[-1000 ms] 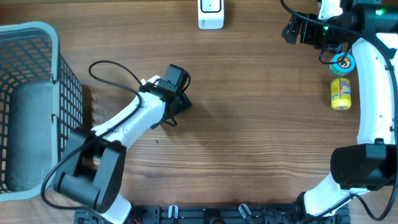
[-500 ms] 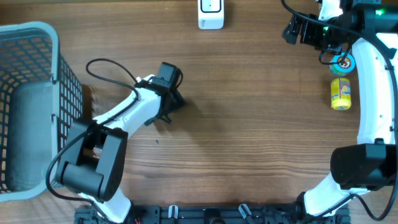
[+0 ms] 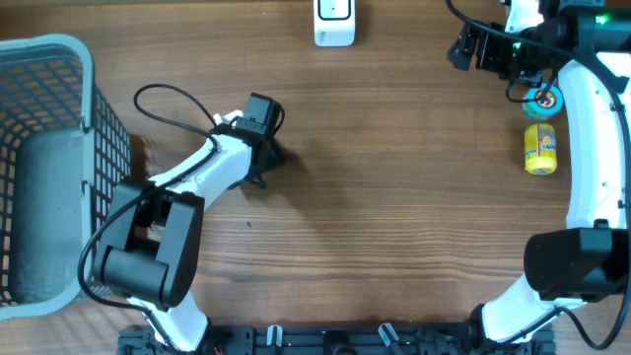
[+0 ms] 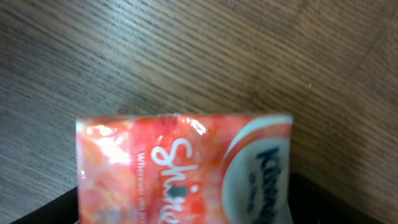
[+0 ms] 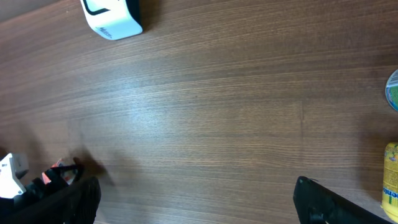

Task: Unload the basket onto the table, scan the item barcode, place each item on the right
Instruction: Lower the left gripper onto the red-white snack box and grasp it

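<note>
Tissue pack (image 4: 183, 162): red and white, flat on the brown desk (image 4: 186, 56). Sits right at the left claw (image 4: 186, 194), between its two dark fingers (image 4: 329, 208), one on each side. Hides under that claw from above, so shows best from the left wrist. Runs with its far edge straight across, from one finger to the other. Cannot tell the long way for sure, with the near part cut off. Carries writing going the other way, in line with the claw.

Left claw: stands wide, about as wide as the pack. Cannot tell about the pads: pressing on the pack, or just beside it. No sure hold to see yet.

Right claw (image 5: 196, 184): wide open, holds nothing, touches nothing. Hangs at the far right of the desk, well apart from the pack, near a yellow can (image 3: 539, 148).

White scanner (image 3: 333, 22): stands at the far edge of the desk, well apart from the pack, farther out and a bit to the right of the left claw. Looks like a job for the left arm, being much nearer. Needs a firm squeeze first, most likely, then a lift and a carry over to the scanner, barcode side toward it. Cannot see any barcode on the upward side.
</note>
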Motion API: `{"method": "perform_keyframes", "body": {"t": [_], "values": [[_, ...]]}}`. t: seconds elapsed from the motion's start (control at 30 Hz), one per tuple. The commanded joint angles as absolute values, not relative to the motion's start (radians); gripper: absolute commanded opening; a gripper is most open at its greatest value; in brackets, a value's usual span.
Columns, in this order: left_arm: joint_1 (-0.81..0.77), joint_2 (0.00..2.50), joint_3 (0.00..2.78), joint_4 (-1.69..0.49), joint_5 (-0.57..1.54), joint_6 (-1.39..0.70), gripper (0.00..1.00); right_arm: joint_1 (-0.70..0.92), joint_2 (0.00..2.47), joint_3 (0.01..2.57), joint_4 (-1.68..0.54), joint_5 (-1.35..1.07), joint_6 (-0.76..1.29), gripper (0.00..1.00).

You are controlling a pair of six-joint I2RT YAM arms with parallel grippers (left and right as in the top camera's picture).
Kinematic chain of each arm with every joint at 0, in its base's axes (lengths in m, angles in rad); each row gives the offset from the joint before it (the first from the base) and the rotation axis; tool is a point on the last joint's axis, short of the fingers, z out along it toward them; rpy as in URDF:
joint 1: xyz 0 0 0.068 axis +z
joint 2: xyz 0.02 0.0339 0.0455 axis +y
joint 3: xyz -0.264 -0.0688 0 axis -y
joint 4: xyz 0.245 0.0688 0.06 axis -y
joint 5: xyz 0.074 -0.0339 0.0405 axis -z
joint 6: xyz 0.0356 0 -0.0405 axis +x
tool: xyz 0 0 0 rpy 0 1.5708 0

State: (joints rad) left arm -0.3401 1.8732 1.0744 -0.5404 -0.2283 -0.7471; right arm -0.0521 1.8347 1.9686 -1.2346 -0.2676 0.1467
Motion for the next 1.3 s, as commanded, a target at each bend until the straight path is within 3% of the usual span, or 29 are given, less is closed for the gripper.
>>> {"method": "perform_keyframes", "body": {"t": [0.0, 0.33, 0.57, 0.83, 1.27], "values": [[-0.338, 1.966, 1.051, -0.514, -0.146, -0.805, 0.83, -0.054, 1.85, 1.968, -1.236, -0.255, 0.16, 1.0], [-0.338, 1.966, 1.051, -0.486, -0.146, -0.796, 0.46, -0.054, 1.85, 1.968, -1.235, -0.255, 0.16, 1.0], [-0.338, 1.965, 1.051, -0.485, -0.163, -0.783, 0.51, -0.054, 1.85, 1.968, -1.231, -0.255, 0.159, 1.0], [-0.347, 1.909, 1.052, -0.409, -0.258, -0.58, 0.51, -0.054, 1.85, 1.968, -1.211, -0.239, 0.157, 1.0], [-0.479, 1.598, 1.054, -0.081, -0.361, -0.253, 0.51, -0.054, 1.88, 1.939, -1.166, -0.145, 0.149, 1.0]]}}
